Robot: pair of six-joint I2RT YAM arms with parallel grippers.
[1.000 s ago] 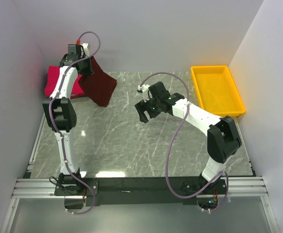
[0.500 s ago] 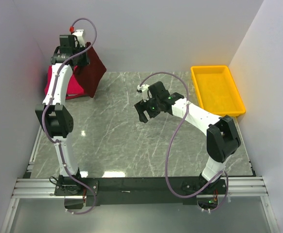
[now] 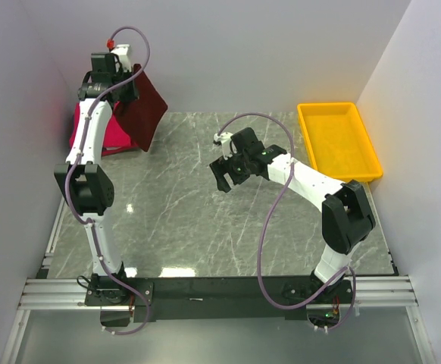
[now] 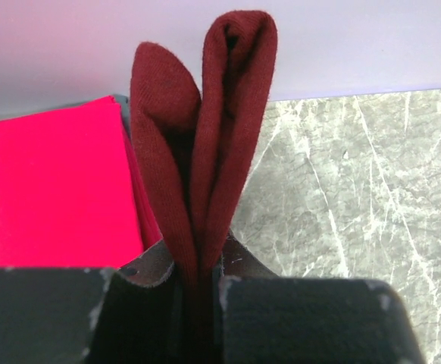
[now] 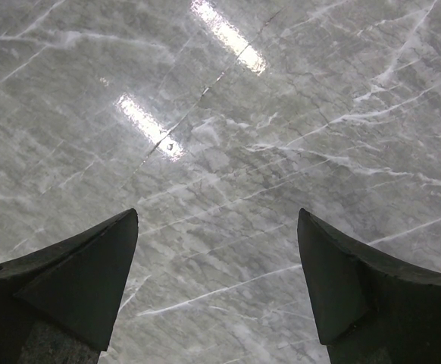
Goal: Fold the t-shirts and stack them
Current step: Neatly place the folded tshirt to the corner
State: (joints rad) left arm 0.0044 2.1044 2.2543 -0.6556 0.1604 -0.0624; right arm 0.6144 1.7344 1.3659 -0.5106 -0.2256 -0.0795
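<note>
So the dark maroon shirt (image 4: 205, 136) is pinched in the left gripper (image 4: 198, 280), with the fingers closed tight on a doubled-over edge. It's held up off the table (image 4: 357, 189) in the far-left corner, and from above it's seen hanging down and off to the right of the gripper. The pinkish-red shirt (image 4: 54, 182) is laid flat and folded on the table in that same corner.

The bit that matters: in the wrist view the red shirt is seen below and to the left of the fingers, just beside the maroon cloth, not under it. To stack them, the maroon one probably has to be carried leftward over the red one and then lowered, so its hanging edge is laid down first.

The right gripper (image 3: 226, 174) is parked over the middle of the table, well apart from both shirts, fingers spread wide with nothing between them. The left arm is clearly the nearer one, so the job is best left to it.
</note>
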